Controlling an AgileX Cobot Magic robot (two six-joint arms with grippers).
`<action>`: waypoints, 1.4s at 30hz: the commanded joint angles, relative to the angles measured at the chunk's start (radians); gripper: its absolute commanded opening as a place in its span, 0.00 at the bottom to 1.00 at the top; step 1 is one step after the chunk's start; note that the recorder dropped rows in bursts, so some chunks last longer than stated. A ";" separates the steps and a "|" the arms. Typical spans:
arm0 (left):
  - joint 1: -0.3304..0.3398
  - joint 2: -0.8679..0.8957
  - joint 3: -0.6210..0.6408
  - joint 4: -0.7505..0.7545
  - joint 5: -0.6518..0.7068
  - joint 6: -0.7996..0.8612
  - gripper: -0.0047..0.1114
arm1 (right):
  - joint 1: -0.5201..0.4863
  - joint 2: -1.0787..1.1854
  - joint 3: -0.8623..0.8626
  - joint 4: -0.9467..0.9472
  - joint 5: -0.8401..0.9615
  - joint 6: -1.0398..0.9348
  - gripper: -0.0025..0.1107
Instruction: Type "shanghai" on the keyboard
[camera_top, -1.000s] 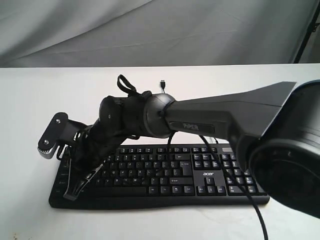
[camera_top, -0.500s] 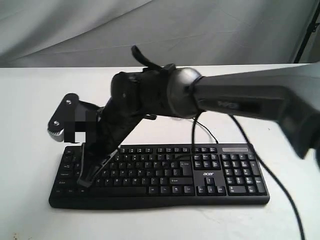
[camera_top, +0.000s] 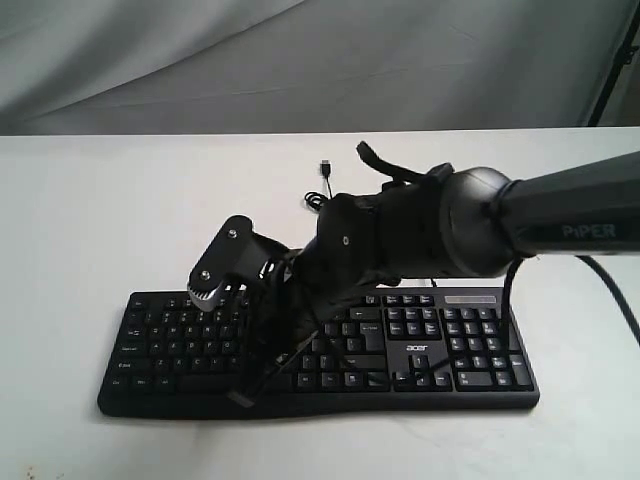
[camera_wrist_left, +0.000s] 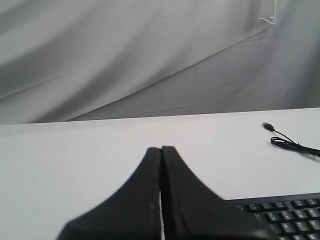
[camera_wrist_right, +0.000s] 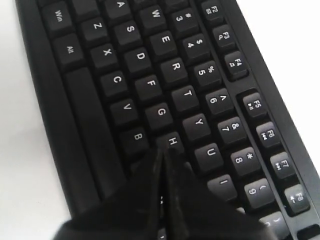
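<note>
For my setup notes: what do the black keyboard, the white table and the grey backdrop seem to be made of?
The wide black keyboard looks like matte moulded plastic: dull keycaps, printed white legends. The white flat table looks smooth and matte, perhaps laminate; unclear. The grey draped backdrop looks like cloth: soft folds.

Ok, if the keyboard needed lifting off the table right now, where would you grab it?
Likely its short end beside the number pad, approached from the right of the exterior view. The keyboard lies flat and thin, and that end is uncovered; the right gripper is over the letter keys.
</note>
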 joint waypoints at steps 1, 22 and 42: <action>-0.006 -0.002 0.002 0.000 -0.006 -0.003 0.04 | 0.011 0.002 0.001 0.017 -0.017 -0.021 0.02; -0.006 -0.002 0.002 0.000 -0.006 -0.003 0.04 | 0.012 0.035 0.001 0.105 -0.018 -0.101 0.02; -0.006 -0.002 0.002 0.000 -0.006 -0.003 0.04 | 0.012 0.057 -0.078 0.105 0.011 -0.101 0.02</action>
